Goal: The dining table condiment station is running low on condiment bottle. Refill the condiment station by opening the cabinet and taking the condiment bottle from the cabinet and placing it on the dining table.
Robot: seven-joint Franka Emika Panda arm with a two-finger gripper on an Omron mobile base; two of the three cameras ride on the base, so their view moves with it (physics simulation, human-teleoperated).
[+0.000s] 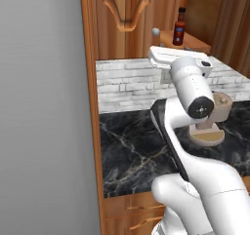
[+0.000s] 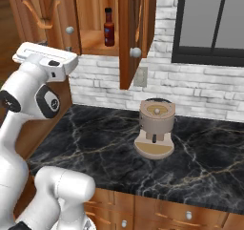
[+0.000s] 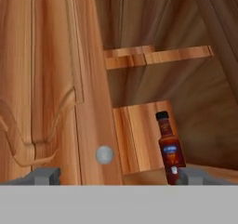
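Reddish-brown wood frames the whole problem: the cabinet (image 2: 95, 19) stands with its right door (image 2: 136, 33) swung out edge-on toward the room and its left door (image 3: 42, 88) shut, and the condiment bottle (image 2: 109, 27) stands upright on the lower shelf (image 2: 95, 45) inside, near the front edge and well apart from the open door. In the hand view the gripper (image 3: 114, 174) has its jaws spread wide and holds nothing; the bottle (image 3: 168, 148) sits just above the right fingertip (image 3: 195, 175), while the closed door's round knob (image 3: 104, 154) lies between the two tips. That offset is the main risk, in my judgement: driven straight ahead from this line, the hand would meet the left door or its knob instead of straddling the bottle, and the right finger could clip the bottle's side and tip it over on the shelf or knock it deeper in. A slim, tall bottle would topple easily from a glancing touch. The open door's edge and its knob (image 2: 136, 52) hang close to the path too, so a wide swing of the arm could catch them. Below on the black marble counter (image 2: 95, 143), a brown coffee machine (image 2: 156, 129) stands where a dropped bottle might land.
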